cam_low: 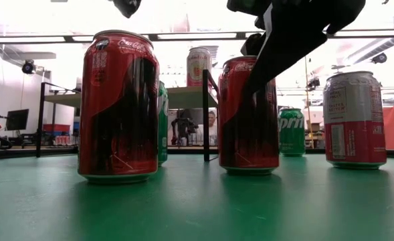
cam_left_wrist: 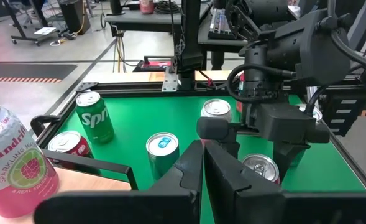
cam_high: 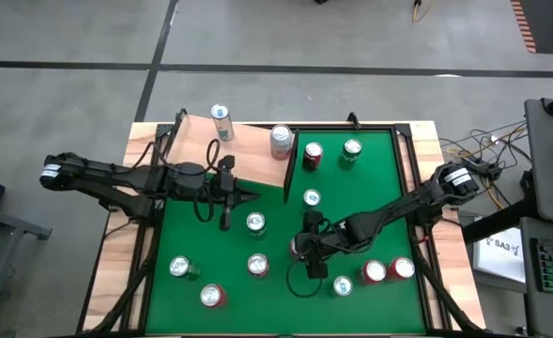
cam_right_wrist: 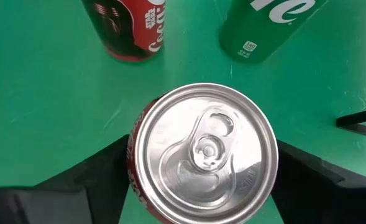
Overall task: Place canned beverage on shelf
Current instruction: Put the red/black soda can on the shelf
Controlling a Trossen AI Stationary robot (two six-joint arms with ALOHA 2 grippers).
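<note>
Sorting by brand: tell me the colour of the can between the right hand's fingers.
Red can with a silver top; right wrist view.

thirteen cans (cam_high: 257,266), one shelf (cam_high: 248,150), two arms (cam_high: 116,178).

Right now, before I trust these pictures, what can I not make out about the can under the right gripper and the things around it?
- High view: the right gripper covers the red can, so only the can's edge shows there.
- Right wrist view: the can's own lid hides its label.
- Left wrist view: the pink can is cut off by the picture's edge.
- Low view: the front cans hide much of the shelf.
</note>
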